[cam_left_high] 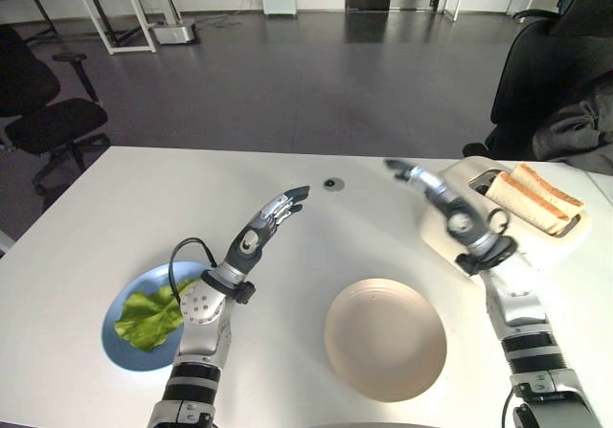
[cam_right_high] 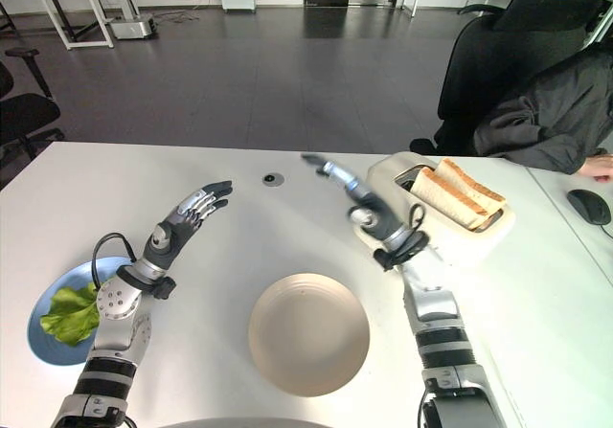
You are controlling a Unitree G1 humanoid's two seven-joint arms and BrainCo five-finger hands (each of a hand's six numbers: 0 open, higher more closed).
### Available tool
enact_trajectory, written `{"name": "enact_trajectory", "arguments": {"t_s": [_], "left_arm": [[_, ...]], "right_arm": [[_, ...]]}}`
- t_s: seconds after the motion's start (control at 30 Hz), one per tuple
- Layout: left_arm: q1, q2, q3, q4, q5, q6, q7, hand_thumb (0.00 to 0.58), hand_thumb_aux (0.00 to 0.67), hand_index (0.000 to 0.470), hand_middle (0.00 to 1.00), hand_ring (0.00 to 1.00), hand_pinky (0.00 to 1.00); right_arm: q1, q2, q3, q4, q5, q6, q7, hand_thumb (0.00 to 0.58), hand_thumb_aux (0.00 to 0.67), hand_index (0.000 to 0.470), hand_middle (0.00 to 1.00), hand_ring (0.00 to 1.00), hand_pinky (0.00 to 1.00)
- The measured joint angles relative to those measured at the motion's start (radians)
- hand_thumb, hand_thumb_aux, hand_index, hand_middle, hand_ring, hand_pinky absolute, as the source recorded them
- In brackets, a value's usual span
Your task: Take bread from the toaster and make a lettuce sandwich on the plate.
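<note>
My right hand (cam_left_high: 450, 215) hovers open and empty just left of the toaster (cam_left_high: 573, 244), where two bread slices (cam_left_high: 536, 200) stand in the slots, long edges slanting rightward, well apart from my open left hand (cam_left_high: 251, 241).

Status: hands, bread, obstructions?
Hands: left hand open, right hand open near toaster. Two bread slices in toaster; plate bare, lettuce on blue plate. Nothing blocking.
</note>
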Motion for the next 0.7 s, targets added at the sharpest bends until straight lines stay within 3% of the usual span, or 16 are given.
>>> {"name": "enact_trajectory", "arguments": {"t_s": [0.07, 0.2, 0.37, 0.5, 0.53, 0.57, 0.6, 0.63, 0.7], "left_arm": [[-0.014, -0.006, -0.021, 0.012, 0.015, 0.001, -0.005, 0.0, 0.0, 0.0, 0.0, 0.0, 0.0], [-0.055, -0.032, -0.053, 0.043, 0.045, -0.003, -0.009, 0.0, 0.0, 0.0, 0.0, 0.0, 0.0], [-0.07, -0.038, -0.058, 0.056, 0.048, -0.009, -0.008, 0.0, 0.0, 0.0, 0.0, 0.0, 0.0], [-0.072, -0.037, -0.058, 0.061, 0.047, -0.013, -0.01, 0.0, 0.0, 0.0, 0.0, 0.0, 0.0], [-0.072, -0.037, -0.058, 0.061, 0.047, -0.013, -0.012, 0.0, 0.0, 0.0, 0.0, 0.0, 0.0], [-0.073, -0.037, -0.058, 0.061, 0.046, -0.013, -0.013, 0.0, 0.0, 0.0, 0.0, 0.0, 0.0], [-0.073, -0.036, -0.057, 0.061, 0.045, -0.013, -0.014, 0.0, 0.0, 0.0, 0.0, 0.0, 0.0], [-0.073, -0.036, -0.057, 0.061, 0.044, -0.013, -0.015, 0.0, 0.0, 0.0, 0.0, 0.0, 0.0], [-0.073, -0.035, -0.056, 0.061, 0.043, -0.013, -0.016, 0.0, 0.0, 0.0, 0.0, 0.0, 0.0]], "right_arm": [[-0.038, -0.137, -0.165, -0.075, 0.009, 0.057, -0.044, 0.0, 0.0, 0.0, 0.0, 0.0, 0.0], [-0.015, -0.37, -0.334, 0.11, -0.213, 0.12, -0.111, 0.0, 0.0, 0.0, 0.0, 0.0, 0.0], [-0.016, -0.502, -0.285, 0.418, -0.437, 0.141, -0.199, 0.0, 0.0, 0.0, 0.0, 0.0, 0.0], [0.019, -0.535, -0.223, 0.524, -0.502, 0.147, -0.202, 0.0, 0.0, 0.0, 0.0, 0.0, 0.0], [0.03, -0.54, -0.212, 0.539, -0.509, 0.149, -0.201, 0.058, 0.034, 0.024, 0.0, 0.0, 0.0], [0.046, -0.544, -0.205, 0.543, -0.517, 0.15, -0.2, 0.179, 0.113, 0.079, 0.0, 0.0, 0.0], [0.066, -0.544, -0.196, 0.544, -0.521, 0.151, -0.195, 0.445, 0.347, 0.243, 0.0, 0.0, 0.0], [0.075, -0.545, -0.193, 0.544, -0.521, 0.151, -0.193, 0.509, 0.436, 0.306, 0.0, 0.0, 0.0], [0.082, -0.549, -0.182, 0.542, -0.521, 0.15, -0.193, 0.57, 0.581, 0.407, 0.0, 0.0, 0.0]]}}
